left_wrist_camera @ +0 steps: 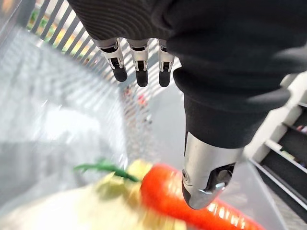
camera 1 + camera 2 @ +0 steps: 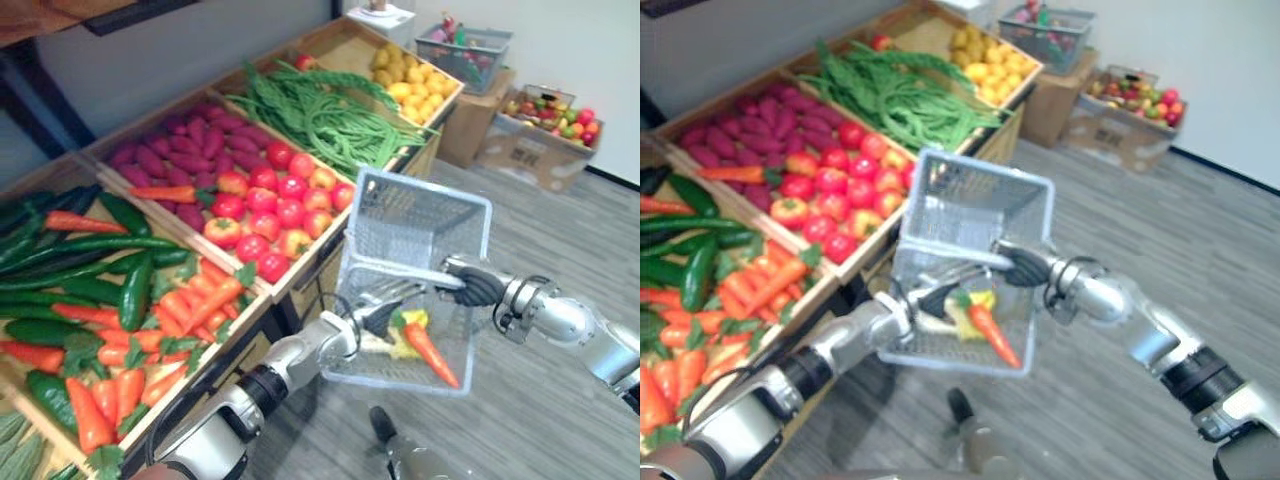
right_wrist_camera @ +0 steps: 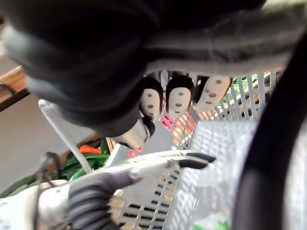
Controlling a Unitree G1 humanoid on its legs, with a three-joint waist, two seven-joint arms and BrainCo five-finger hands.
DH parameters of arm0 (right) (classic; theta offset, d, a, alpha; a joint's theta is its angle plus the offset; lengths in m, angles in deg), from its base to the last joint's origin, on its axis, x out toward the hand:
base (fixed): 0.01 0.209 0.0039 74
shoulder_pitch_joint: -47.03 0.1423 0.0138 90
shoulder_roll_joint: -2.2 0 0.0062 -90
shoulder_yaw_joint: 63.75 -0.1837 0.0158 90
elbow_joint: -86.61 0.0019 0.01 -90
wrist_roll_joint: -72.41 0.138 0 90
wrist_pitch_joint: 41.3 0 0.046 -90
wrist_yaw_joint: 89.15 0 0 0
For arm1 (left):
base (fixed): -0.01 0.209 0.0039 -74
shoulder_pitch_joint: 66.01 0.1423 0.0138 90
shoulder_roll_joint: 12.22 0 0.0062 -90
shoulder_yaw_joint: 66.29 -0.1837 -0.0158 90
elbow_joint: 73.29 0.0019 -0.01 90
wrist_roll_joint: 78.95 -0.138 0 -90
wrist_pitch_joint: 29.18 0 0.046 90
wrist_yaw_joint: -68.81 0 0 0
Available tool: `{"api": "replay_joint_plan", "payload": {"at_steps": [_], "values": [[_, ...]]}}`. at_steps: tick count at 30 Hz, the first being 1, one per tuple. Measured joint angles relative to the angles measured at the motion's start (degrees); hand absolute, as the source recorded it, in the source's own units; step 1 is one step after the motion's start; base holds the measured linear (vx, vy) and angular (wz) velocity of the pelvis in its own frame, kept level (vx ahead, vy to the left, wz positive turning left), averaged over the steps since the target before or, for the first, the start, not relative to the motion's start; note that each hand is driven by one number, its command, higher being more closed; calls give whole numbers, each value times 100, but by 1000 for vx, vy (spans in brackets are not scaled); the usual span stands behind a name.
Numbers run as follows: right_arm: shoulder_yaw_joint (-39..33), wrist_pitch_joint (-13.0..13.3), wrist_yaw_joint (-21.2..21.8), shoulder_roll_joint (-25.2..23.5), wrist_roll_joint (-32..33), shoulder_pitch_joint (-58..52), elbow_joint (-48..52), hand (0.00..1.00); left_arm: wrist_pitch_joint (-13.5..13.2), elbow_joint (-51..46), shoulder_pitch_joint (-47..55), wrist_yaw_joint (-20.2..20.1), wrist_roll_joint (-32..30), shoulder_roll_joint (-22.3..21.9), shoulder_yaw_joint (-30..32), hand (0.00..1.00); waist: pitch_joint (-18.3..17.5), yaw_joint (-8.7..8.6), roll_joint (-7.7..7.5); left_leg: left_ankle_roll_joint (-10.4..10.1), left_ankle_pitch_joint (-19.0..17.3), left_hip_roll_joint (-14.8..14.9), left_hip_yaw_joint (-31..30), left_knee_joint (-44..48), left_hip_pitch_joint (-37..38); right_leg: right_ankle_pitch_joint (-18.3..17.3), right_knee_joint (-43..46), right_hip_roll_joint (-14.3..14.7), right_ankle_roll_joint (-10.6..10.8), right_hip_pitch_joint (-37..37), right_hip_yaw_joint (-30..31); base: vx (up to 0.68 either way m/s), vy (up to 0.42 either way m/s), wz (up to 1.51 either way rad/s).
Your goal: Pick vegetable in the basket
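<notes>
Left arm reaches up from lower left, forearm stretched out. Left hand (image 2: 384, 314) sits inside basket (image 2: 425, 186), fingers straight and relaxed, thumb apart, holding nothing. Right forearm slants in from lower right. Right hand (image 2: 470, 287) has fingers curled tight round handle (image 2: 400, 270).

Illumination is bright, even and diffuse, from above; shadows among the produce crates (image 2: 425, 160) are soft. In the left wrist view, glare whitens the basket (image 1: 57, 120) mesh, and the carrot (image 1: 163, 191) is blurred. The right hand (image 3: 177, 100) is backlit, its cover dark against the basket's bright wall.
</notes>
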Motion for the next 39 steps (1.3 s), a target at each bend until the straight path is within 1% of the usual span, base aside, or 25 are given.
{"api": "replay_joint_plan", "payload": {"at_steps": [1,2,4,5,6,7,8,9,10,11,12,13,14,15,16,17,18,20,21,23,26,29,33,36,39], "values": [[-191,-2,-8,-124,-120,-212,-145,100,28,-465,37,-66,174,-16,-101,0,3,59,-6,16,9,-9,-126,1,-38,-3,-5,-67,-1,47,-110,-96,-41,63],[-344,18,-18,-285,-133,-461,-208,100,81,-594,104,-130,312,-12,-112,0,2,70,-4,52,25,-14,-324,3,-121,-13,-5,-145,0,91,-274,-93,-39,63],[-500,73,-17,-577,-206,-726,-279,100,118,-808,239,-350,653,219,-194,0,0,76,-22,68,26,-20,-523,29,-252,-20,-6,-242,0,95,-460,-87,-37,62],[-617,120,-17,-755,-324,-891,-331,100,249,-972,333,-452,793,322,-295,0,-1,101,-24,79,31,-26,-661,50,-346,-30,-5,-302,7,93,-573,-77,-32,56],[-674,143,-20,-856,-342,-970,-397,100,312,-1037,386,-508,870,342,-328,0,-2,125,-22,87,34,-23,-740,73,-402,-31,-5,-329,7,93,-625,-81,-23,48],[-802,183,-24,-1066,-368,-1088,-518,100,443,-1113,446,-589,1051,351,-358,0,-6,193,-29,116,31,-5,-839,127,-478,-32,-4,-365,8,94,-716,-64,-18,51],[-973,215,-35,-1317,-415,-1166,-628,100,548,-1207,499,-631,1184,377,-362,0,-13,206,-39,154,49,-2,-1000,162,-570,-33,-4,-427,8,102,-860,-53,-15,54],[-1076,217,-47,-1452,-489,-1179,-679,100,593,-1276,532,-645,1317,409,-367,0,-16,199,-44,178,50,5,-1096,202,-627,-33,-4,-456,7,104,-929,-39,-9,57],[-1271,151,-209,-1667,-609,-1186,-938,100,579,-1588,598,-645,1605,486,-365,0,-20,221,-63,224,43,40,-1231,307,-729,-31,-2,-489,6,108,-1030,-47,6,56],[-1512,-96,-411,-1871,-760,-1187,-1435,100,397,-2308,596,-620,1911,519,-457,0,-29,316,-86,280,18,69,-1382,404,-834,-31,-3,-538,6,148,-1166,-56,14,54],[-1647,-248,-482,-1978,-804,-1187,-1746,100,227,-2736,595,-590,2033,475,-551,0,-31,379,-101,300,5,76,-1447,438,-865,-32,-9,-561,8,176,-1228,-50,34,57],[-1897,-497,-621,-2166,-816,-1192,-2180,100,-176,-3523,594,-534,2246,304,-749,0,-35,487,-112,335,-14,61,-1582,478,-929,-40,-13,-623,18,231,-1352,-33,42,44],[-2002,-624,-671,-2245,-819,-1192,-2337,100,-379,-3842,595,-512,2280,219,-835,0,-34,517,-113,349,-21,49,-1661,501,-949,-45,-25,-660,26,279,-1419,-45,64,55],[-2165,-793,-687,-2392,-829,-1194,-2527,100,-645,-4243,596,-486,2425,28,-955,0,-70,534,-125,386,-35,10,-1798,519,-1018,-63,-24,-730,51,321,-1527,-35,72,55],[-2332,-989,-759,-2565,-830,-1236,-2664,100,-795,-4430,597,-474,2473,-45,-985,0,-95,539,-147,411,-47,-32,-1916,519,-1065,-66,-31,-792,54,369,-1640,-44,69,52],[-2434,-1063,-814,-2647,-830,-1288,-2735,100,-828,-4444,600,-466,2487,-36,-986,0,-123,553,-160,417,-53,-58,-1991,521,-1120,-70,-31,-825,60,376,-1693,-60,70,52],[-2616,-1145,-890,-2766,-842,-1486,-2775,100,-824,-4425,651,-462,2701,54,-983,0,-172,563,-173,444,-50,-122,-2135,523,-1217,-87,-32,-905,82,377,-1801,-55,50,41],[-2748,-1158,-917,-2856,-979,-1615,-2775,100,-783,-4424,774,-453,2771,227,-954,0,-175,597,-173,464,-39,-172,-2214,523,-1246,-90,-31,-963,87,385,-1871,-44,41,31],[-2927,-1163,-951,-2964,-996,-1681,-2776,100,-741,-4424,897,-447,2915,282,-949,0,-189,612,-157,481,-30,-209,-2313,524,-1322,-90,-33,-1003,87,388,-1939,-38,34,35],[-3205,-1179,-1087,-3066,-1017,-1777,-2883,100,-705,-4429,1053,-446,2950,276,-851,0,-215,631,-143,527,0,-250,-2506,533,-1404,-98,-50,-1059,96,445,-2108,-16,20,45],[-3775,-1196,-1343,-3200,-967,-1808,-3269,100,-701,-4460,1278,-374,3377,291,-485,0,-337,657,-156,606,59,-332,-2830,523,-1563,-99,-145,-1129,95,555,-2402,-15,14,47],[-4000,-1205,-1494,-3237,-927,-1844,-3637,100,-697,-4700,1440,-320,3379,396,-291,0,-435,670,-197,663,106,-415,-3063,472,-1616,-100,-254,-1218,92,718,-2634,6,23,40],[-4136,-1254,-1526,-3341,-916,-1856,-4136,100,-702,-4916,1526,-293,3374,455,-112,0,-485,682,-271,710,231,-595,-3329,292,-1697,-134,-354,-1325,43,843,-2901,11,5,41],[-4248,-1276,-1527,-3399,-909,-1853,-4535,100,-701,-5026,1554,-224,3368,561,181,0,-488,706,-280,750,337,-736,-3553,177,-1815,-148,-419,-1412,43,879,-3118,18,6,40],[-4309,-1285,-1526,-3408,-786,-1856,-4988,100,-698,-5071,1710,-155,3359,583,648,0,-486,761,-286,783,468,-904,-3759,-22,-1825,-158,-422,-1493,43,946,-3311,29,5,35]]}}
